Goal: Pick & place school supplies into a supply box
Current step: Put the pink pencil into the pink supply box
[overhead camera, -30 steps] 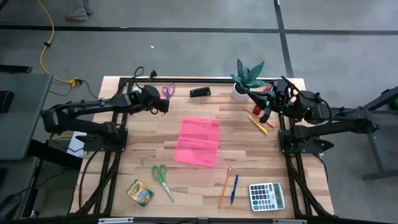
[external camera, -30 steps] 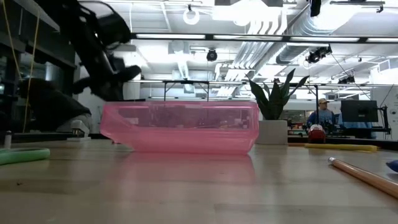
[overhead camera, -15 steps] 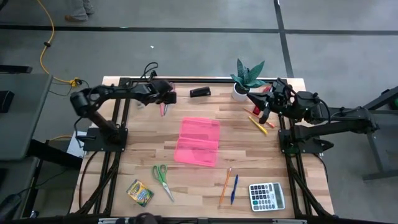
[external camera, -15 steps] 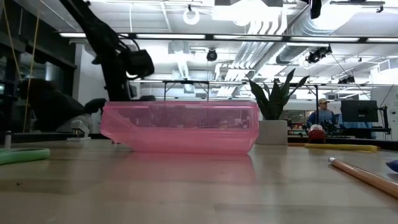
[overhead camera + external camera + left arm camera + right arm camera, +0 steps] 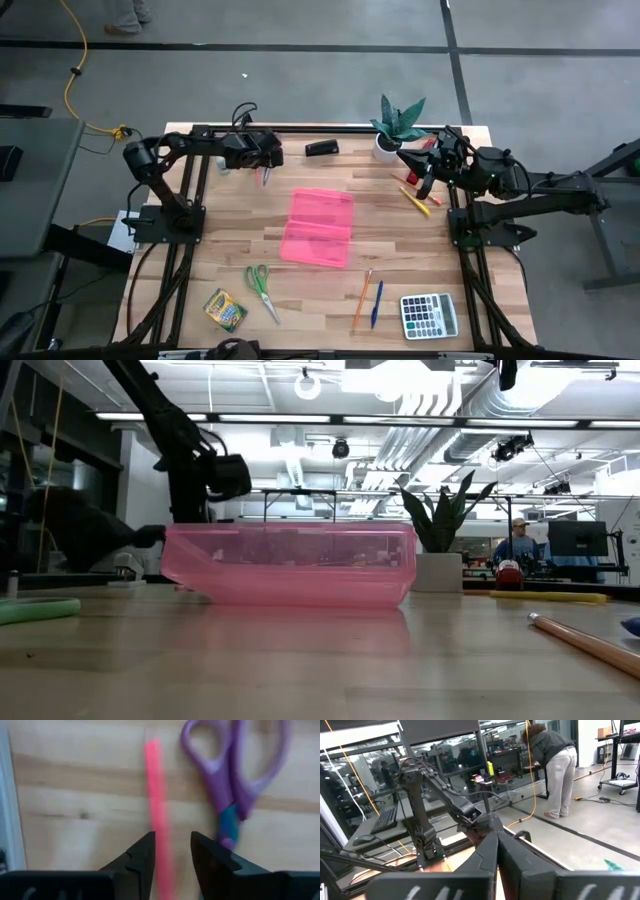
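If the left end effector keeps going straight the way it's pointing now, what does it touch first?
Most likely the pink stick: it runs right into the gap of the left end effector. The purple scissors lie just beside that line. How far above the table the fingers are is unclear.

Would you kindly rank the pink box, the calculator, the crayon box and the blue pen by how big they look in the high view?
1. Pink box, by far the largest.
2. Calculator.
3. Crayon box, somewhat smaller than the calculator.
4. Blue pen: about as long as the calculator but much slimmer.
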Available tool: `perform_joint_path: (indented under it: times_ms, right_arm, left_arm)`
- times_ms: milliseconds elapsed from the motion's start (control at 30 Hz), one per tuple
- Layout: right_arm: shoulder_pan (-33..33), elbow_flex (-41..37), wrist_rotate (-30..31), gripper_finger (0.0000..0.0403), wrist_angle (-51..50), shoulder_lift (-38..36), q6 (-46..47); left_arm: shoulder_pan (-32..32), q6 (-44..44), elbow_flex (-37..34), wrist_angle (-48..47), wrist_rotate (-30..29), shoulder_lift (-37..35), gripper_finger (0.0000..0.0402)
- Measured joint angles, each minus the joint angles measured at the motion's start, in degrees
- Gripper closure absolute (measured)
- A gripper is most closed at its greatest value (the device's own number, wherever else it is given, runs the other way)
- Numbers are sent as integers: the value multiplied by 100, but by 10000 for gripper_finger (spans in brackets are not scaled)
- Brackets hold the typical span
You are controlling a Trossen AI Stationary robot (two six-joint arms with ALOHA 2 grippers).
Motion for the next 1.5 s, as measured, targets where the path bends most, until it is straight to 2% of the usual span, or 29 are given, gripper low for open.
perform_joint_path:
  times_ms: [467,667,933,1067,1233,1400,1500]
  right_arm:
    - [1,2,0,402,0,2,-7]
    - [0,2,1,402,2,2,124]
    - [-1,2,0,402,2,4,125]
    - [1,2,2,402,4,4,162]
    - [1,2,0,402,4,4,295]
    - [1,2,0,402,4,4,292]
    - [1,2,0,402,4,4,278]
  left_arm:
    - [249,180,1,-327,-400,-122,294]
    - [301,169,1,-327,-361,-23,293]
    - [358,228,29,-283,28,361,296]
    - [305,255,29,-296,186,410,322]
    - [295,387,22,-293,365,349,390]
    - [282,791,-27,-513,516,-11,394]
    - [263,1073,-11,-419,393,-474,398]
